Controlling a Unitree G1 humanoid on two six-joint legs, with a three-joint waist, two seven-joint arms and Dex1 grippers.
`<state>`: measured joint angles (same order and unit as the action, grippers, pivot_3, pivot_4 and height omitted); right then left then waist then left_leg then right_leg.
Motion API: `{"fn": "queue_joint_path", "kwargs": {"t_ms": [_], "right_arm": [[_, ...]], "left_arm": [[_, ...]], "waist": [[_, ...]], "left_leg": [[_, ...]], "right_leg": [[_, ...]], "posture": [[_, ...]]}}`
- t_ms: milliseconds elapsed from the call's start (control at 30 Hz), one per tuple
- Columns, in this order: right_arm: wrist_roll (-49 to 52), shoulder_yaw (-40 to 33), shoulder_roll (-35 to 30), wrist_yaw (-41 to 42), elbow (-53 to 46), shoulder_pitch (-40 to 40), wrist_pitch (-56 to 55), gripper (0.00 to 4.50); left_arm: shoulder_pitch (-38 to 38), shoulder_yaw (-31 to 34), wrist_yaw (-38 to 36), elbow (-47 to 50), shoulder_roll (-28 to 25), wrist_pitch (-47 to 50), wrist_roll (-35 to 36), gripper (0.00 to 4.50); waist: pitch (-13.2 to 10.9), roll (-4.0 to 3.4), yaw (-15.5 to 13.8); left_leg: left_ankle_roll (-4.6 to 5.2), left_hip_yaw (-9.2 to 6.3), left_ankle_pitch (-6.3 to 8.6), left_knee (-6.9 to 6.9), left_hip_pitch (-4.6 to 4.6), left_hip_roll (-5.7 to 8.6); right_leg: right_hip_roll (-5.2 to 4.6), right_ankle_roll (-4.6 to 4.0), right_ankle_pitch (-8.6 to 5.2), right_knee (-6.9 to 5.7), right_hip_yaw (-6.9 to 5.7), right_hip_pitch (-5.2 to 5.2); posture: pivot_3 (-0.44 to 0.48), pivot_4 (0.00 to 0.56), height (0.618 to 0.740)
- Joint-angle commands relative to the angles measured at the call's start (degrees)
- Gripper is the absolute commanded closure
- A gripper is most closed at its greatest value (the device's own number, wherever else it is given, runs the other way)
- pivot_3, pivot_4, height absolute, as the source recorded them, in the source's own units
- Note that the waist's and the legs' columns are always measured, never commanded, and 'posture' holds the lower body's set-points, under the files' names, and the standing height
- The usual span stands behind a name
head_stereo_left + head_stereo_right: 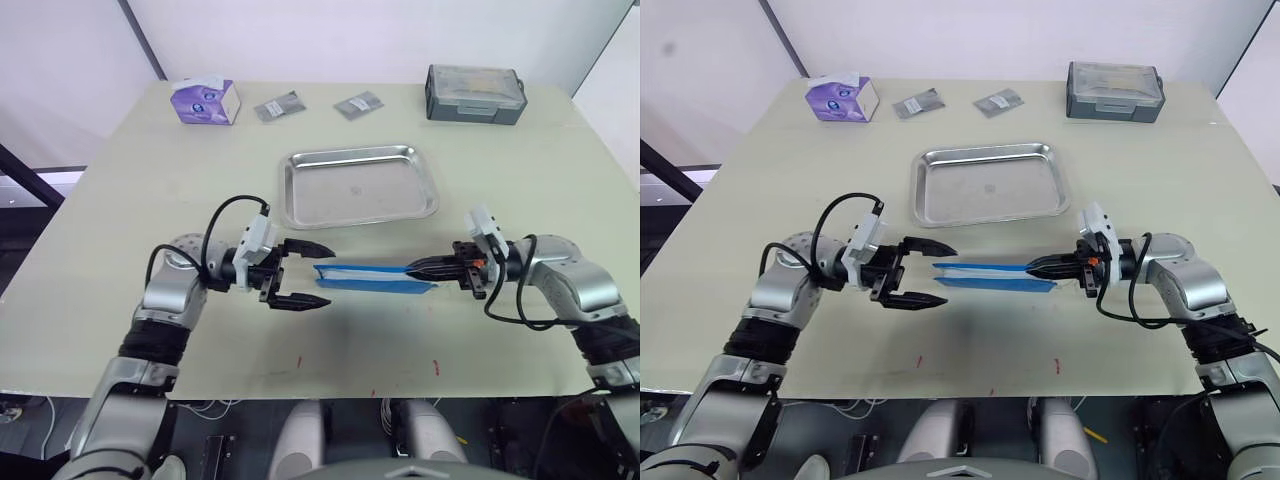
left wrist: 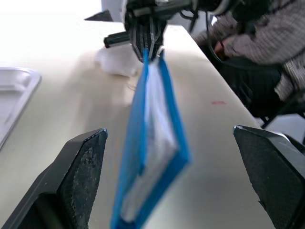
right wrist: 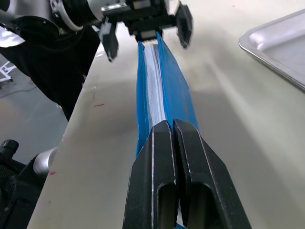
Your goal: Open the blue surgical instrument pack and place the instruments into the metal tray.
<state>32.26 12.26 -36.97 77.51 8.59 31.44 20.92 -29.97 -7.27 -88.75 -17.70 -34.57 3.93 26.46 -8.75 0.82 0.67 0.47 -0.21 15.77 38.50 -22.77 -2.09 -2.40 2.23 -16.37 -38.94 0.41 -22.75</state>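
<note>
We note the right claw clamped on the blue pack; left claw spread wide, just beside its other end.

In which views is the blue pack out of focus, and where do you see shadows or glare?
Left wrist view: the near end of the blue pack is blurred. Right wrist view: the pack is sharp near the right gripper. Left eye view: a soft shadow lies on the table under the pack; the metal tray shines mildly.

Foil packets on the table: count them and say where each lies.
2. One foil packet lies beside the tissue box; the other lies between it and the grey box.
</note>
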Motion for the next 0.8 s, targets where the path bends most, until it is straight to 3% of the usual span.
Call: {"fn": "queue_joint_path", "kwargs": {"t_ms": [33, 300, 400, 567, 667, 800], "right_arm": [[-0.1, -2.3, 0.6, 1.7, 0.6, 1.9, -0.4, 4.46], [-1.6, -2.9, 1.5, 3.2, 3.5, 4.2, 1.2, 4.46], [-2.0, -3.2, 1.7, 3.3, 3.7, 4.5, 1.8, 4.50], [-2.8, -3.7, 2.0, 2.8, 4.0, 4.6, 2.4, 4.50], [-2.8, -4.3, 2.5, 1.7, 3.8, 4.5, 3.3, 4.50], [-3.1, -5.7, 3.3, 0.2, 2.8, 3.9, 2.2, 4.50]], "left_arm": [[-1.8, 0.2, -1.0, -3.9, 1.3, -3.5, -2.1, 0.00], [-4.9, 0.1, -2.0, -12.8, 5.2, -8.4, -5.8, 0.00], [-5.2, 0.6, -2.2, -14.7, 6.0, -9.1, -6.0, 0.78], [-5.5, 1.4, -1.6, -15.4, 7.0, -8.7, -5.5, 3.28], [-4.8, 1.5, -0.9, -14.7, 7.5, -8.2, -5.4, 4.44], [-4.0, 2.0, 0.3, -13.8, 7.7, -7.6, -5.2, 4.44]], "waist": [[0.0, 0.00, 0.0], [0.0, 0.00, 0.0], [0.0, 0.00, 0.0], [0.0, 0.00, 0.1], [0.0, 0.00, 0.1], [0.0, 0.00, 0.1]], "left_leg": [[0.00, 0.00, 0.00, 0.00, 0.00, 0.00], [0.00, 0.01, 0.00, 0.00, -0.03, 0.01], [-0.01, 0.02, 0.00, 0.00, -0.03, 0.01], [-0.01, 0.01, 0.00, 0.00, -0.03, 0.00], [-0.01, 0.00, 0.00, 0.00, -0.03, 0.00], [-0.01, 0.00, -0.01, 0.00, -0.03, 0.00]], "right_leg": [[0.00, 0.00, 0.00, 0.00, 0.00, -0.01], [0.00, 0.00, 0.00, 0.00, 0.00, -0.03], [0.00, 0.00, 0.00, -0.01, 0.01, -0.03], [0.00, 0.00, 0.00, -0.01, 0.00, -0.04], [-0.01, 0.00, 0.00, -0.02, 0.01, -0.04], [-0.01, 0.00, 0.00, -0.03, 0.01, -0.04]], "posture": [[0.000, 0.150, 0.734], [0.000, 0.150, 0.734], [0.000, 0.150, 0.734], [0.000, 0.150, 0.734], [0.000, 0.150, 0.734], [0.000, 0.150, 0.734]]}}
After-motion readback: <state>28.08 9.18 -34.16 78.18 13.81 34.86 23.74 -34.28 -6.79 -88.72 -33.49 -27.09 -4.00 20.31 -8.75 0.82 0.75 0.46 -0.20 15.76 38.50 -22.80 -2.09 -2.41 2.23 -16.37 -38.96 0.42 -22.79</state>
